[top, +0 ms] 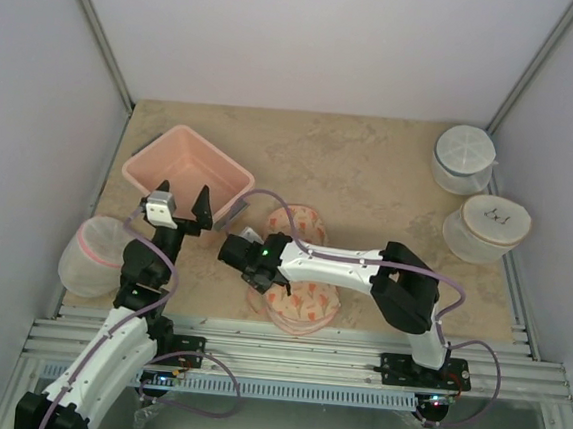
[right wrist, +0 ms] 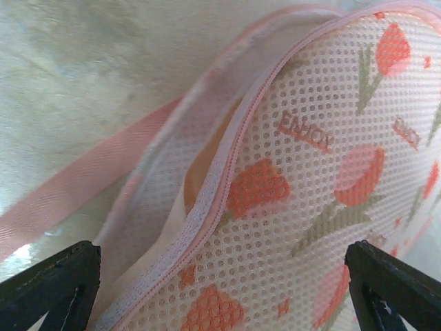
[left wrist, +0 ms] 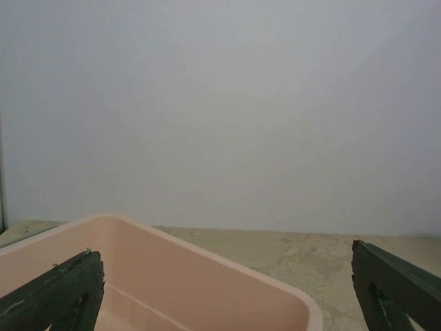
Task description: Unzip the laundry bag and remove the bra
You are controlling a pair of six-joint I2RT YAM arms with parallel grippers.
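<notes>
The laundry bag point(top: 304, 304), cream with an orange-red print and pink edging, lies flat at the table's near middle, partly under my right arm. My right gripper point(top: 234, 244) is open and empty, low over the bag's left edge. In the right wrist view the bag point(right wrist: 324, 179) fills the frame between the open fingers point(right wrist: 48, 283). Its zip edge point(right wrist: 227, 172) gapes, and a peach surface, the bra point(right wrist: 198, 176), shows in the gap. A pink loop point(right wrist: 76, 186) lies on the table. My left gripper point(top: 179, 203) is open and empty at the pink tub's near rim.
A pink plastic tub point(top: 185, 171) stands at the back left and also shows in the left wrist view point(left wrist: 172, 276). Two round white mesh containers point(top: 464, 158) point(top: 486, 229) stand at the back right. Another point(top: 92, 253) stands at the left edge beside my left arm.
</notes>
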